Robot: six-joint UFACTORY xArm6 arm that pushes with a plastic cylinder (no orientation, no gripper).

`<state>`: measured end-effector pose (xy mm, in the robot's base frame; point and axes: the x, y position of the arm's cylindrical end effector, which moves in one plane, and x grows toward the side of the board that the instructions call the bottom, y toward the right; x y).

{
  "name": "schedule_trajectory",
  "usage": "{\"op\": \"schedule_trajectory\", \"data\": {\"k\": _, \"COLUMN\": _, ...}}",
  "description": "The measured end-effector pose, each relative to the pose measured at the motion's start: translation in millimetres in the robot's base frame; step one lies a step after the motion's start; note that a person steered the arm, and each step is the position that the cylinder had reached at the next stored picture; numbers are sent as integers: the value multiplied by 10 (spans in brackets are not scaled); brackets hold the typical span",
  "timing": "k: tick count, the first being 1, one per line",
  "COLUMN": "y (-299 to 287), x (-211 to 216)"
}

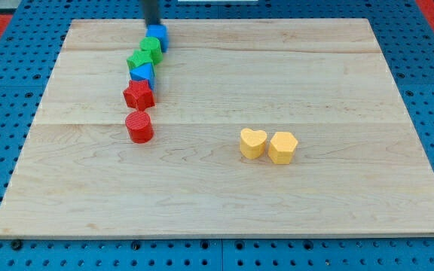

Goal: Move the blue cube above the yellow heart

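Note:
The blue cube (158, 35) sits near the board's top edge, left of centre, at the head of a slanted chain of blocks. My tip (151, 24) is right at the cube's upper left side, touching or almost touching it. The yellow heart (252, 143) lies right of the board's middle, far below and to the right of the cube. A yellow hexagonal block (282, 147) touches the heart's right side.
Below the blue cube run a green block (151, 47), a second green block (139, 60), a blue block (142, 74), a red star-like block (139, 95) and a red cylinder (139, 126). The wooden board (337, 203) lies on a blue pegboard.

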<state>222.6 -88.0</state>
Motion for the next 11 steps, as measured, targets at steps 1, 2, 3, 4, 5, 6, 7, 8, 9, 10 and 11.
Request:
{"op": "schedule_trajectory", "data": {"k": 1, "y": 256, "x": 329}}
{"op": "schedule_trajectory", "data": {"k": 2, "y": 462, "x": 153}}
{"op": "schedule_trajectory", "data": {"k": 3, "y": 191, "x": 153}}
{"op": "schedule_trajectory", "data": {"k": 4, "y": -234, "x": 153}}
{"op": "schedule_trajectory", "data": {"k": 5, "y": -181, "x": 396}}
{"op": "schedule_trajectory", "data": {"k": 6, "y": 242, "x": 800}}
{"op": "schedule_trajectory", "data": {"k": 7, "y": 907, "x": 893}}
{"op": "schedule_trajectory", "data": {"k": 8, "y": 1288, "x": 1220}}
{"op": "schedule_trajectory", "data": {"k": 9, "y": 1308, "x": 1669}}
{"op": "schedule_trajectory", "data": {"k": 10, "y": 1609, "x": 1193}}
{"op": "schedule_trajectory", "data": {"k": 11, "y": 1041, "x": 1136}}
